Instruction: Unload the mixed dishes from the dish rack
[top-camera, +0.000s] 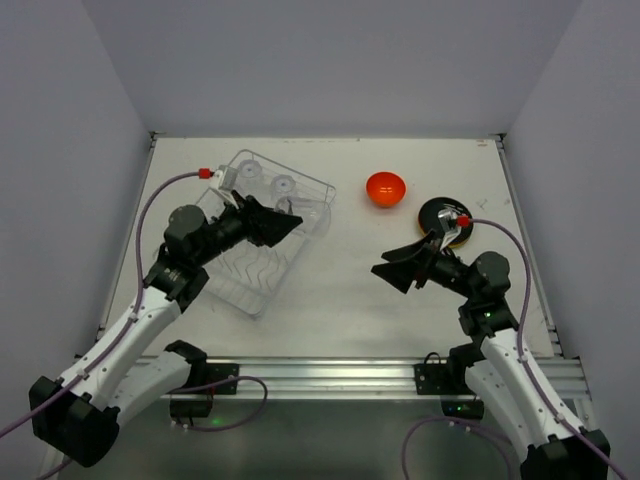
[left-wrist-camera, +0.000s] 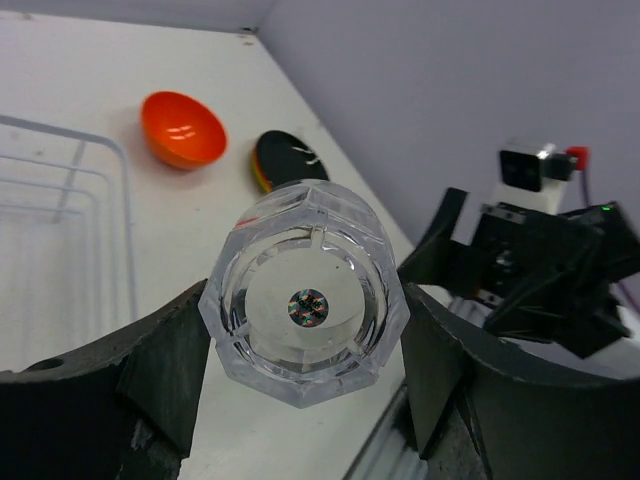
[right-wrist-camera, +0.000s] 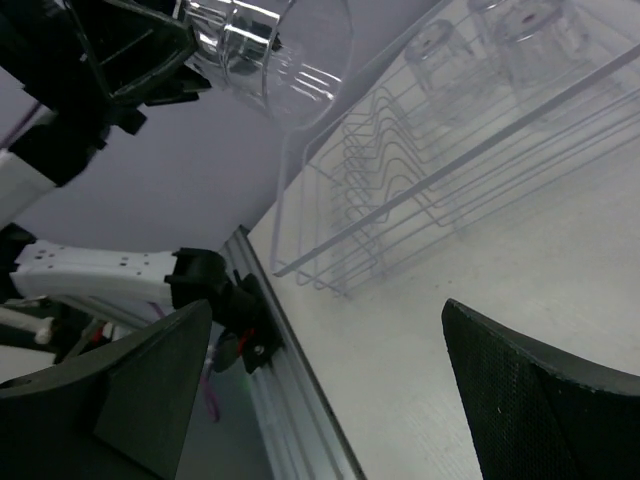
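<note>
My left gripper (top-camera: 295, 222) is shut on a clear drinking glass (top-camera: 313, 218) and holds it in the air over the right rim of the silvery wire dish rack (top-camera: 255, 290). In the left wrist view the glass (left-wrist-camera: 305, 290) sits between both fingers, its base toward the camera. Two more clear glasses (top-camera: 250, 172) (top-camera: 284, 185) stand at the rack's far end. The orange-red bowl (top-camera: 385, 189) and a stack of small plates, black on top (top-camera: 445, 215), lie on the table to the right. My right gripper (top-camera: 385, 272) is open and empty, high over the table.
The right wrist view shows the rack's wire prongs (right-wrist-camera: 400, 150), the held glass (right-wrist-camera: 265, 45) above them and the table's metal front rail (right-wrist-camera: 300, 400). Grey walls enclose the table on three sides.
</note>
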